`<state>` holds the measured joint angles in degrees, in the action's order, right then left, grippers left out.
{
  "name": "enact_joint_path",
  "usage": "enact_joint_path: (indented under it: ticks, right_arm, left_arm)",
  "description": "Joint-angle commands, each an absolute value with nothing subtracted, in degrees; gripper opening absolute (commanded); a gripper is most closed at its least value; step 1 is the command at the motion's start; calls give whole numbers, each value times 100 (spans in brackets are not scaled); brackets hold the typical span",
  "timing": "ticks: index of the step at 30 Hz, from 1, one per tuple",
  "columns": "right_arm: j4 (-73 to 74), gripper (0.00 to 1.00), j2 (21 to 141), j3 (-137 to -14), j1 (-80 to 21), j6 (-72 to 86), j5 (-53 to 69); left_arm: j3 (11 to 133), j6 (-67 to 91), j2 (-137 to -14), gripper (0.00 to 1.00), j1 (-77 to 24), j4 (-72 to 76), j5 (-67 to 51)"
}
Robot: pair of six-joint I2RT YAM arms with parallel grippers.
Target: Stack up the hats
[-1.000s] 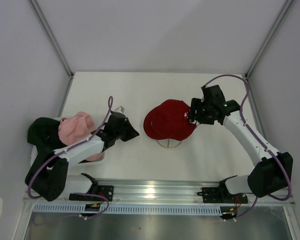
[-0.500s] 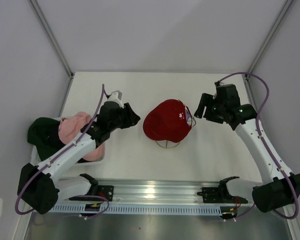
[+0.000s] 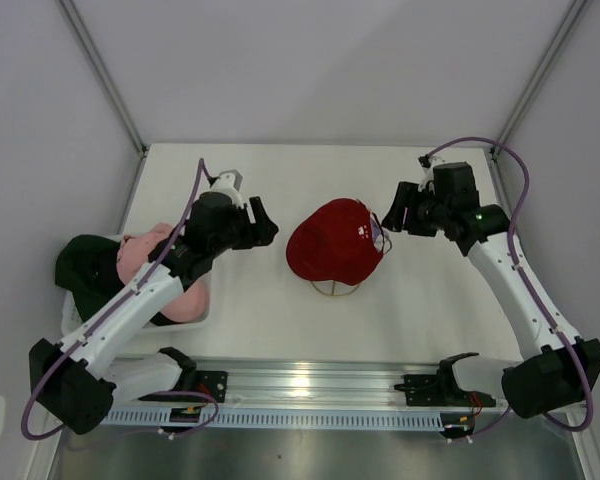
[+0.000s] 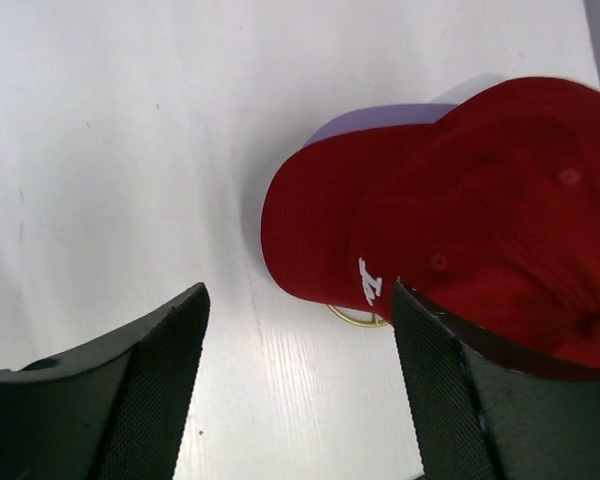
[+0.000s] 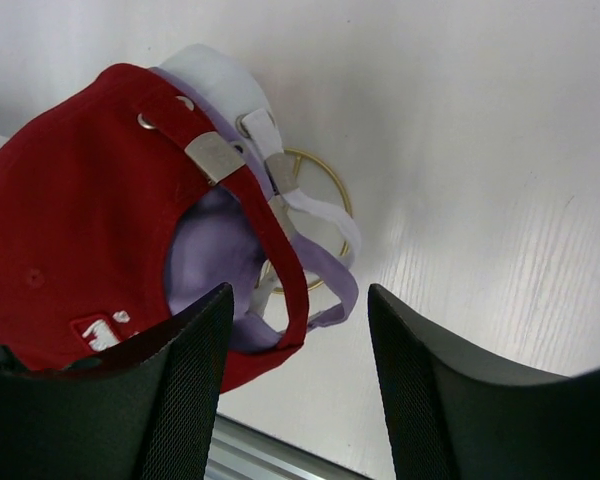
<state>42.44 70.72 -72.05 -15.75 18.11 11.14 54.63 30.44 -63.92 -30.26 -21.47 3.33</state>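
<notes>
Cap stack btwn open jaws, untouched

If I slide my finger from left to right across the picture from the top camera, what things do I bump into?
dark cap → pink cap → left pincer → red cap → right pincer
</notes>
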Motion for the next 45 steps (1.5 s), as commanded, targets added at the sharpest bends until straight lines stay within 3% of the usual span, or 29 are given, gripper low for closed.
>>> enact_joint_path:
  ticks: [1, 11, 18, 22, 31, 35, 36, 41, 45]
  right_arm:
    - [3999, 60, 7259, -7198, -1573, 1530, 1213]
    - [3771, 57, 7717, -7321, -1643, 1503, 1547]
    - [3858, 50, 8147, -7303, -1670, 1494, 1020]
    - [3946, 44, 8490, -7348, -1670, 1626, 949]
    - [4192, 43, 8947, -7532, -1670, 1617, 993]
    - [4648, 59, 8991, -7996, -1670, 1617, 915]
    - [4858, 70, 8930, -8120, -1670, 1617, 871]
    - [5343, 97, 8596, -8831, -1618, 1687, 668]
    - [5651, 100, 8341, -9096, -1521, 1775, 642]
  left_arm:
    - [5958, 2628, -5977, 79, -3050, -2460, 562]
    - [5994, 2470, -5652, 90, -3024, -2874, 879]
    - [6178, 2426, -5625, 98, -2944, -3111, 905]
    - [6328, 2338, -5581, 99, -2892, -3260, 1002]
    - [6285, 2285, -5414, 99, -2777, -3428, 1125]
    - [6293, 2285, -5283, 99, -2742, -3506, 1125]
    - [6371, 2276, -5265, 100, -2707, -3559, 1186]
    - [6993, 2180, -5378, 100, -2479, -4331, 1642]
    - [7417, 1969, -5554, 99, -2294, -5044, 2494]
